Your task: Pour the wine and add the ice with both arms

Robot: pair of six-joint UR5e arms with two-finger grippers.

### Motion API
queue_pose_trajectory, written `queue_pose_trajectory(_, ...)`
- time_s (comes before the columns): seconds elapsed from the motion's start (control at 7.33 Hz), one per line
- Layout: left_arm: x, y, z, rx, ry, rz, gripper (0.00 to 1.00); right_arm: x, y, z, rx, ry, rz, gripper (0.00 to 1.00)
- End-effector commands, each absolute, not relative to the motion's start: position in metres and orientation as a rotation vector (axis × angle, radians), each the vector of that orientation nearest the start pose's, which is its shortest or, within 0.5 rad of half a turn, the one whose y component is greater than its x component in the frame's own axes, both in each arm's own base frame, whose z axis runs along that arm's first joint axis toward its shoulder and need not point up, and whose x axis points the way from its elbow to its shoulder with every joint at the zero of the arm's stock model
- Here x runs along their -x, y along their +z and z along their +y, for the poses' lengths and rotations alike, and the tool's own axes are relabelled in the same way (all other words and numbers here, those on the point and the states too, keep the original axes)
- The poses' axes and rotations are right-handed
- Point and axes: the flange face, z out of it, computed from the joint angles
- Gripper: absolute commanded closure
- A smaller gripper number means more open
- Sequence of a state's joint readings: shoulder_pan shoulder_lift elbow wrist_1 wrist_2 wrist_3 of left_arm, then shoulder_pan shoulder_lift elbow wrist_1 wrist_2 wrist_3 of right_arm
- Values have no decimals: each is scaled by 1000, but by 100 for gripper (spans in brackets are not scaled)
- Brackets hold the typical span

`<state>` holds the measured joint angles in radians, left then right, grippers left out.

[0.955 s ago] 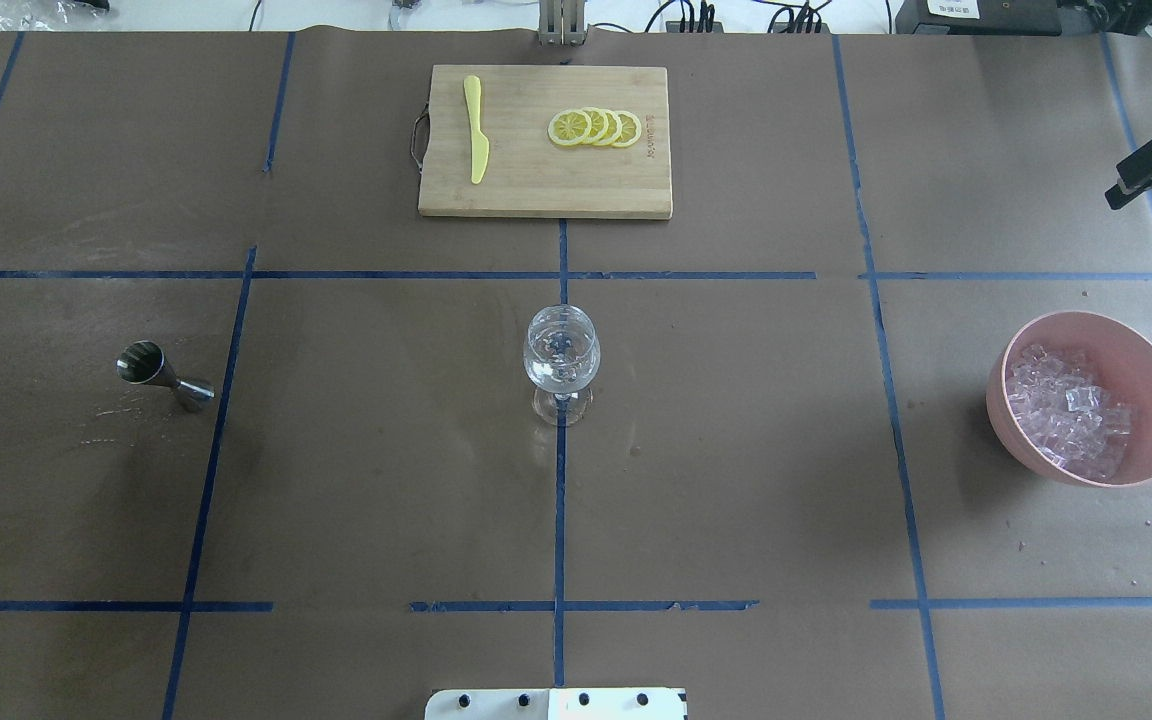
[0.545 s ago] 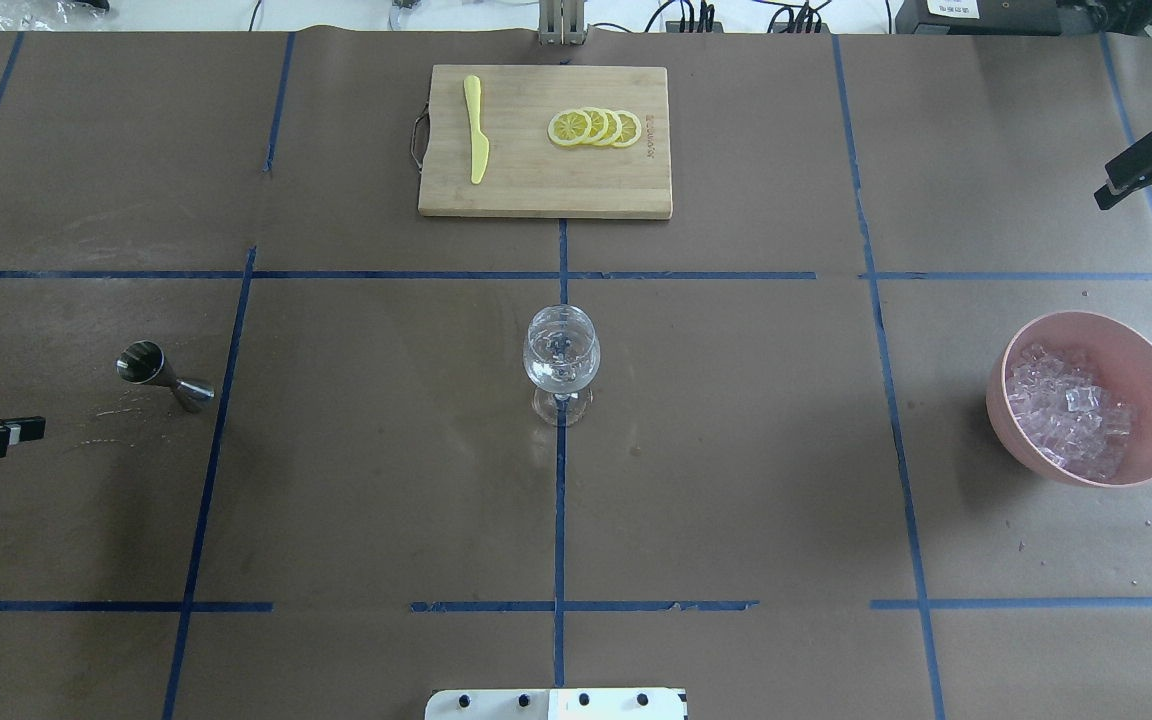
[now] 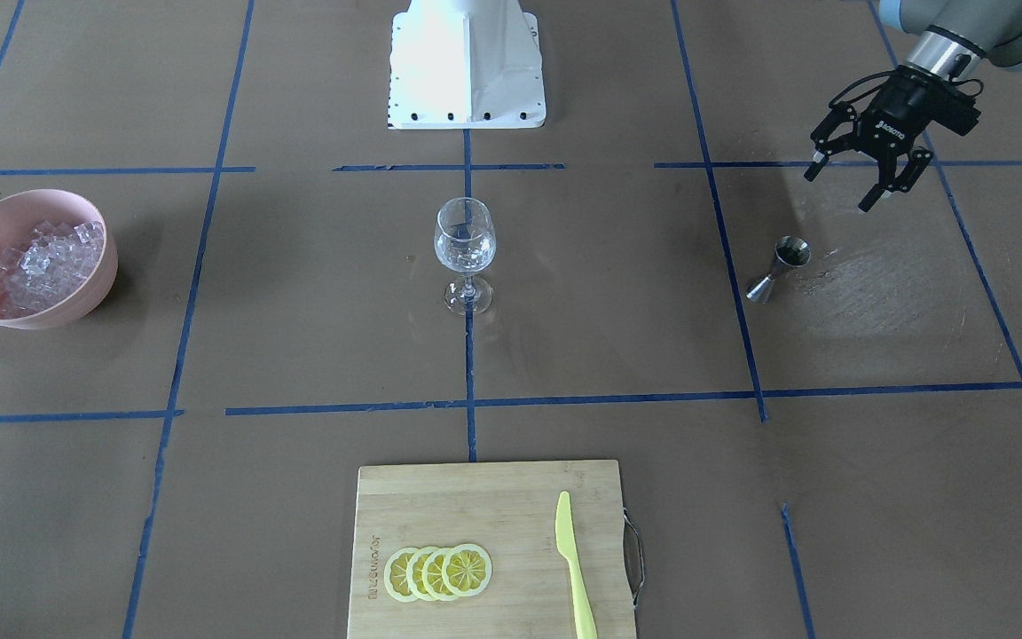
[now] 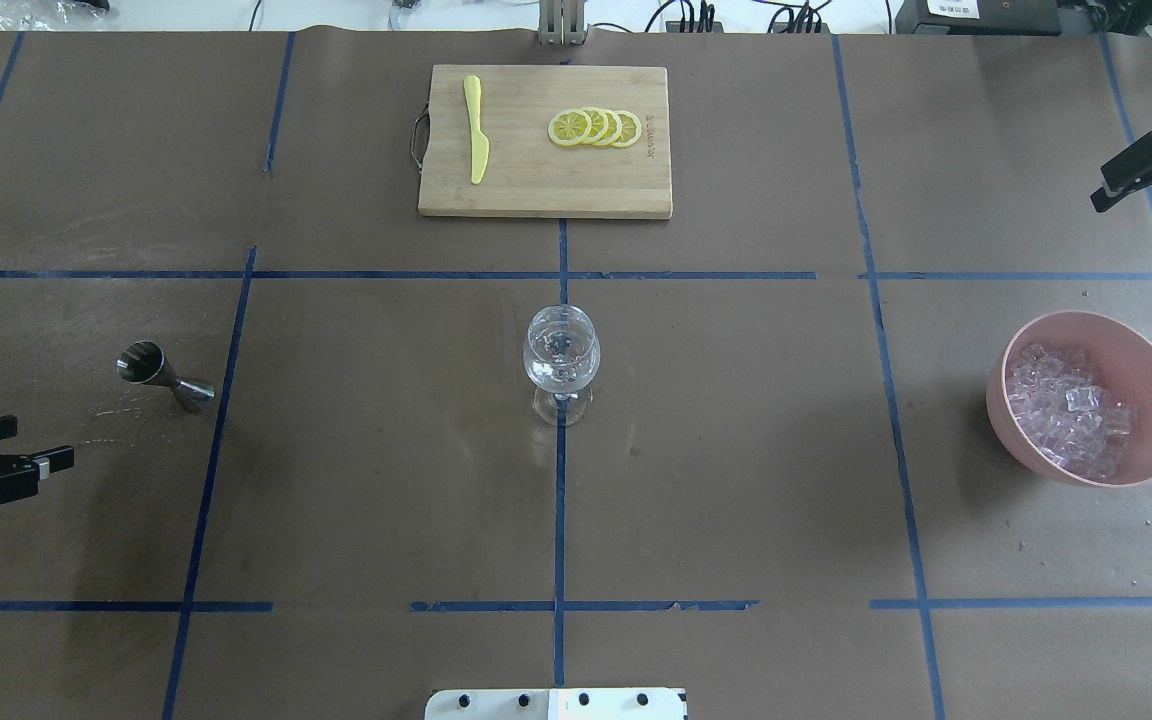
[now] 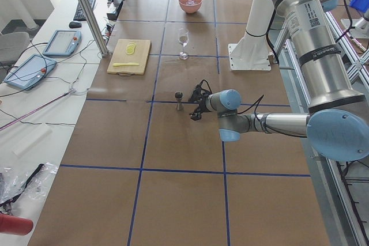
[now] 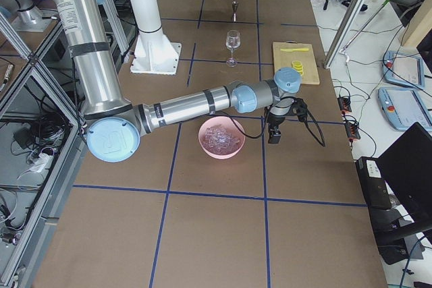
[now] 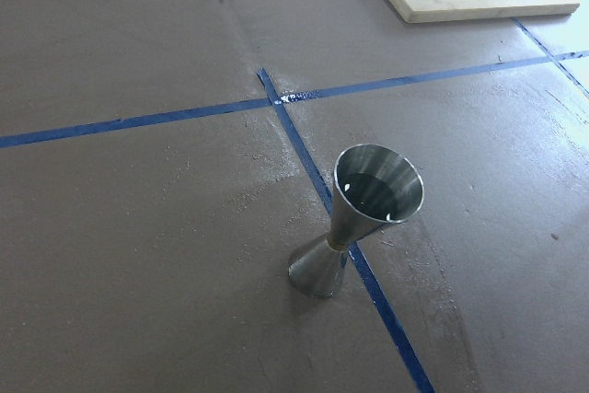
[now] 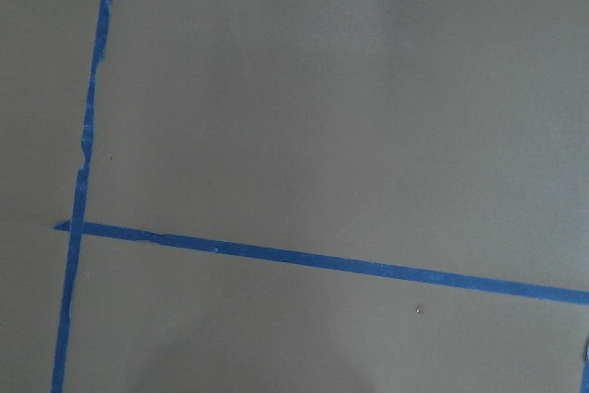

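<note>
Steel measuring cup (image 4: 164,375) stands upright on the brown surface (image 4: 736,450), at 9 o'clock from the wine glass (image 4: 561,352). The left tool (image 3: 841,188) hovers near the cup at about 8 o'clock, its fingers spread and empty. The step in hand looks like picking up the cup. The tool would do well to close on the narrow waist and keep the dark liquid level on the way to the glass. The ice (image 4: 1066,415) sits heaped in a pink bowl (image 4: 1151,370) at 3 o'clock from the glass. The right tool (image 4: 1136,200), at 1 o'clock from the bowl and well apart from it, looks spread. The frame edge cuts it off, and its own camera shows only bare surface. How full the cup is cannot be made out.
</note>
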<state>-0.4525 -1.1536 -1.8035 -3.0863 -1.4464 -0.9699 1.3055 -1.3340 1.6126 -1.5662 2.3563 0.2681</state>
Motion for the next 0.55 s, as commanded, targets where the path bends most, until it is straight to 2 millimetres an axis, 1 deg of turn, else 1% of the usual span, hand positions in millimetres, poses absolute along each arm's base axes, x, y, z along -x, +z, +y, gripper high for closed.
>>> queue_pose_trajectory(0.0,-288,541,-254,-838,-56,1079,1,95,508,-588,-53,-109,-822,0)
queue_pose_trajectory(0.14,-297,539,-249,-917,-116,1041,1,95,509,-588,-52,-109,-821,0)
queue_pose_trajectory(0.27,-320,535,-248,-972,-160,1029,2,93,509,-588,-54,-108,-820,0)
queue_pose_trajectory(0.41,-336,544,-252,-1000,-181,995,5,94,511,-588,-51,-108,-816,0)
